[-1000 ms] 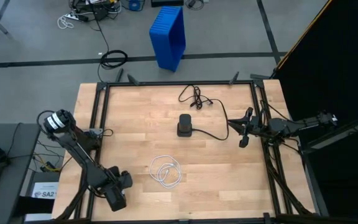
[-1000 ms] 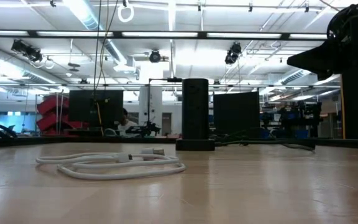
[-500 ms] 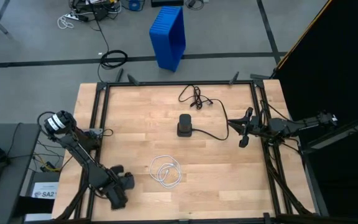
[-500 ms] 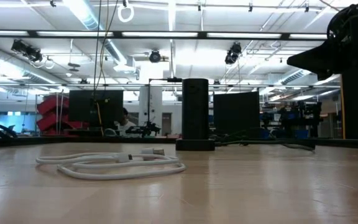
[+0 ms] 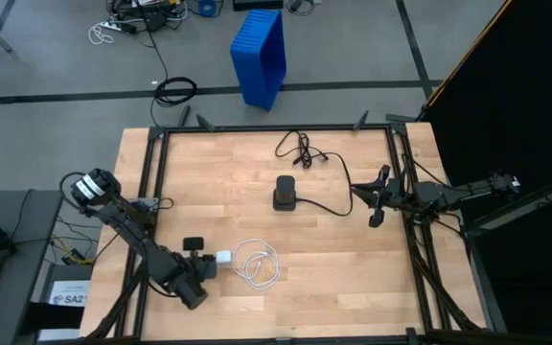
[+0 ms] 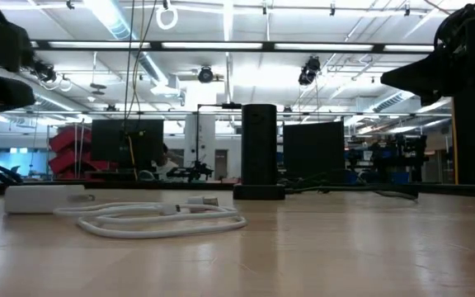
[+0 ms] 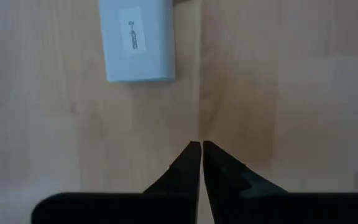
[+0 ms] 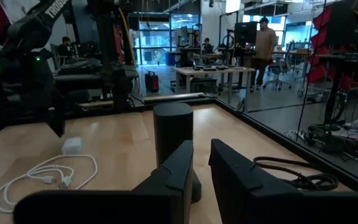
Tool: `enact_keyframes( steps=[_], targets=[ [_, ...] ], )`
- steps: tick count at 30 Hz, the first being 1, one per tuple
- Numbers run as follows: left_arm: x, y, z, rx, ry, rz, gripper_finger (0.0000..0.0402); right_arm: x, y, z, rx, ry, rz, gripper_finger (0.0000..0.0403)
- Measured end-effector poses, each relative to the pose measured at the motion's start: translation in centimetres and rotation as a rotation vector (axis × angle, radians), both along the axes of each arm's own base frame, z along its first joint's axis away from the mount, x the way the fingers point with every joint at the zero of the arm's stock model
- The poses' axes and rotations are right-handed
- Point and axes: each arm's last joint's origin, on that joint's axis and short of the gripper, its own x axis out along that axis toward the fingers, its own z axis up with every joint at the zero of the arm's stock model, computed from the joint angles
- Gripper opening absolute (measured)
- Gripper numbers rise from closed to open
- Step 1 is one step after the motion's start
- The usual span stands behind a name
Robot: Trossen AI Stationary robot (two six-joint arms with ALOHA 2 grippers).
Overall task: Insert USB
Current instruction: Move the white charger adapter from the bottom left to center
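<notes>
We see the white cable [image 5: 257, 264] coiled just right of the white block [image 5: 222, 260], light and floppy, best pinched at a stiff plug, our left tool [image 5: 195, 269] shut and empty.

I see grey floor with a blue crate [image 5: 260, 56] behind my table, ceiling strip lights [image 6: 110, 16], workbenches [image 8: 210, 74] farther back.

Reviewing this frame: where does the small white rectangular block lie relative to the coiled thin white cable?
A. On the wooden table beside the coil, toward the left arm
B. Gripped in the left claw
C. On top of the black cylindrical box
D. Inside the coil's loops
A: the small white rectangular block lies beside the coiled thin white cable, apart from the shut, empty left claw.
</notes>
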Motion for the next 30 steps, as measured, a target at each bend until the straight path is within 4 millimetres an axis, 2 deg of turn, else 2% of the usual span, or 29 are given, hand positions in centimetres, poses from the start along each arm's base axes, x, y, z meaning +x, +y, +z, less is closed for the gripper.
enact_keyframes(
  steps=[5,9,14,18,24,30],
  targets=[
    [0.7,0.3,0.2,0.019,0.001,-0.079,0.001,0.0,0.0,0.0,0.001,-0.002,0.0,0.003],
    [1.7,0.7,1.2,0.063,0.005,-0.151,0.0035,0.0,0.0,0.1,0.002,-0.013,0.0,0.0025],
    [3.5,1.7,3.3,0.102,0.016,-0.138,0.0098,0.0,0.0,0.2,0.004,-0.019,0.0,0.0027],
    [4.9,2.6,3.9,0.092,-0.015,-0.149,0.0159,0.0,0.0,0.2,0.003,-0.019,0.0,0.0032],
    [6.0,4.7,3.0,0.033,0.058,-0.093,0.0221,0.0,0.0,0.2,0.004,-0.019,0.0,0.0033],
    [6.5,5.9,0.7,-0.14,0.05,-0.092,0.0229,0.0,0.0,0.2,0.004,-0.019,0.0,0.0025]
  ],
)
